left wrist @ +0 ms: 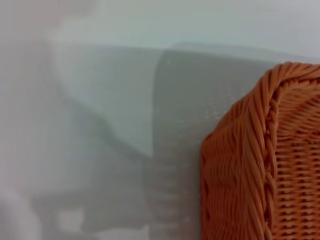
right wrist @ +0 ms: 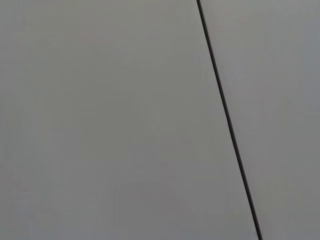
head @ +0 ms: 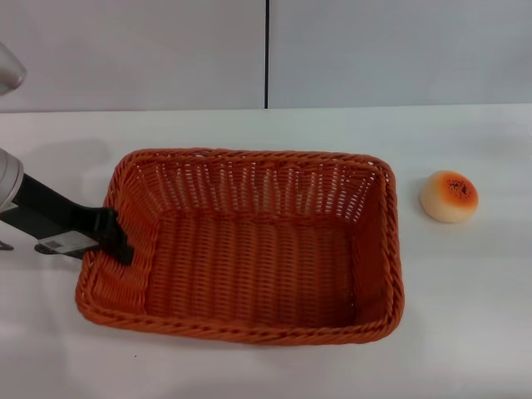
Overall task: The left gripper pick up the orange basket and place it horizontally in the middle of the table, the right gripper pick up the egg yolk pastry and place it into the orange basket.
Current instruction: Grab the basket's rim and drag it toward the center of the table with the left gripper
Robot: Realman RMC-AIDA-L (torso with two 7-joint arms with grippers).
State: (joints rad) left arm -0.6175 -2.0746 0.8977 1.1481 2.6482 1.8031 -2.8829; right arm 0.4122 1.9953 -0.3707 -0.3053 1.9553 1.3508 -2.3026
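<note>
The orange basket (head: 249, 245) fills the lower middle of the head view, its near rim close to the bottom edge of the frame. It sits flat on the white table (head: 465, 316), long side running left to right, open side up, with nothing inside. A strip of bare table runs along the bottom of the frame, and more bare table lies beyond the far rim, up to a grey wall with a thin dark vertical seam (head: 267, 54).

At the left middle of the frame, the left gripper (head: 115, 237) reaches in from the edge. Its black fingers straddle the basket's left rim, one inside and one outside, closed on the weave. The left wrist view shows the basket's corner (left wrist: 260, 165) close up, with its shadow on the table beside it.

The egg yolk pastry (head: 450, 196) rests on the table in the right middle, clear of the basket's right rim, with open table all around it.

The right gripper does not appear.
</note>
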